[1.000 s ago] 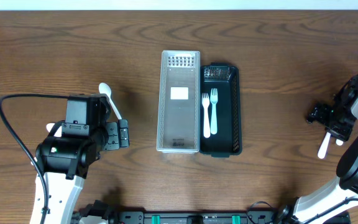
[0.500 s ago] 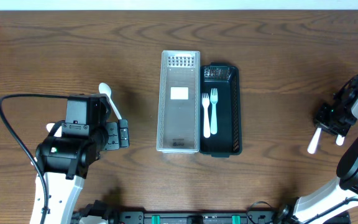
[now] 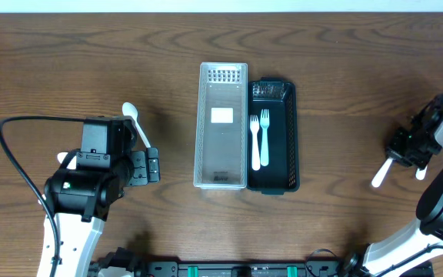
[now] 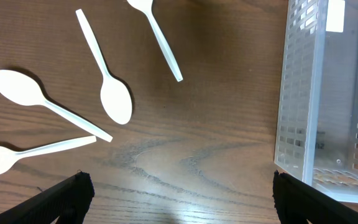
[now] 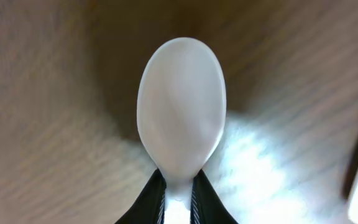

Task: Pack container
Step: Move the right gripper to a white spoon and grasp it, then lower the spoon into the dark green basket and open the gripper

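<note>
right gripper (image 3: 403, 151) clamped on spoon (image 3: 380, 173), has swung it inward from the right edge; transport to clear bin (image 3: 222, 154) looks started. left gripper (image 3: 148, 165) idle, fingers apart.

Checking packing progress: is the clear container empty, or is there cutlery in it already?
Empty of cutlery: the clear container shows only a white label inside. The two forks lie in the black tray beside it.
</note>
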Motion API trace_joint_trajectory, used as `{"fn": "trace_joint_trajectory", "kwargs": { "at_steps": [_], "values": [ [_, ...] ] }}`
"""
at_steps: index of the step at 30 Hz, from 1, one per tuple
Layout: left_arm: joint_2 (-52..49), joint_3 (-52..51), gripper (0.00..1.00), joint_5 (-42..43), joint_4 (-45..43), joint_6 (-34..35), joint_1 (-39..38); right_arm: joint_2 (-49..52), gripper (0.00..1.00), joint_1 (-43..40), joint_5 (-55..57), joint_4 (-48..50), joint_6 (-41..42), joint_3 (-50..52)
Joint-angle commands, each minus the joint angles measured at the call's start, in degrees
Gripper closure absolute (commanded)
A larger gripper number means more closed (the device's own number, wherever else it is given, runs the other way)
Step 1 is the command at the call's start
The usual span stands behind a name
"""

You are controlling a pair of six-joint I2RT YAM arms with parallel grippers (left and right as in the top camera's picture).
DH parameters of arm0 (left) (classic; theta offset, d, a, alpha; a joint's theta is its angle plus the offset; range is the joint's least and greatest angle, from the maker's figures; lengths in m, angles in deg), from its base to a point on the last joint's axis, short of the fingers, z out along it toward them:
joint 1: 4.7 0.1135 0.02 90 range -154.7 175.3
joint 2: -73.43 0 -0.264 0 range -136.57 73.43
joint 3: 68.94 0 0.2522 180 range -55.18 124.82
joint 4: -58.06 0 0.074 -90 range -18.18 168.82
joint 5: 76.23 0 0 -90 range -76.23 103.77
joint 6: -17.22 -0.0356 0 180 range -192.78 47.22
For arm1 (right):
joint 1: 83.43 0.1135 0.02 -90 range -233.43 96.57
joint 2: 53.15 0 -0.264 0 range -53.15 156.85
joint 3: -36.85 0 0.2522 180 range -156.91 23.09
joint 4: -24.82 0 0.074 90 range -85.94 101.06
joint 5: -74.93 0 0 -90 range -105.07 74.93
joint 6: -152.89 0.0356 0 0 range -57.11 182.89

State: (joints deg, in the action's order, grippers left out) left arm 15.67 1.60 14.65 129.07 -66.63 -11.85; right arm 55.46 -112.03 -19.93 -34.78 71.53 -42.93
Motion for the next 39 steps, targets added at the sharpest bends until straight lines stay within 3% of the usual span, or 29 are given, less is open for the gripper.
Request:
{"fn": "trace_joint_trajectory", "kwargs": {
  "at_steps": [1,6,13,23,33,36,39],
  "values": [
    [-0.22,1.20,0.05,-0.66,0.33,-0.09,0.24,-1.79,0.99,2.82,-1.62,-2.99,1.60,-2.40],
    [-0.22,1.20,0.05,-0.66,0.33,-0.09,0.24,-9.25,0.99,9.97,-1.64,-7.58,1.62,-9.49],
    [-0.22,1.20,0.05,-0.66,0.31,-0.09,0.24,-18.47,0.99,27.26,-2.05,-11.69,6.54,-17.42],
    [-0.22,1.20,0.05,-0.66,0.33,-0.09,0.22,-12.37,0.99,49.77,2.10,-8.92,18.75,-17.53],
    [-0.22,1.20,0.05,-0.66,0.37,-0.09,0.24,3.50,0.97,53.70,2.29,-7.78,21.07,-17.53],
    [-0.22,1.20,0.05,-0.66,0.37,-0.09,0.24,4.57,0.90,53.70,2.32,-7.43,19.45,-17.53],
    [-0.22,1.20,0.05,-0.66,0.37,-0.09,0.22,4.09,0.72,53.70,2.32,-6.84,17.75,-17.94]
  ]
}}
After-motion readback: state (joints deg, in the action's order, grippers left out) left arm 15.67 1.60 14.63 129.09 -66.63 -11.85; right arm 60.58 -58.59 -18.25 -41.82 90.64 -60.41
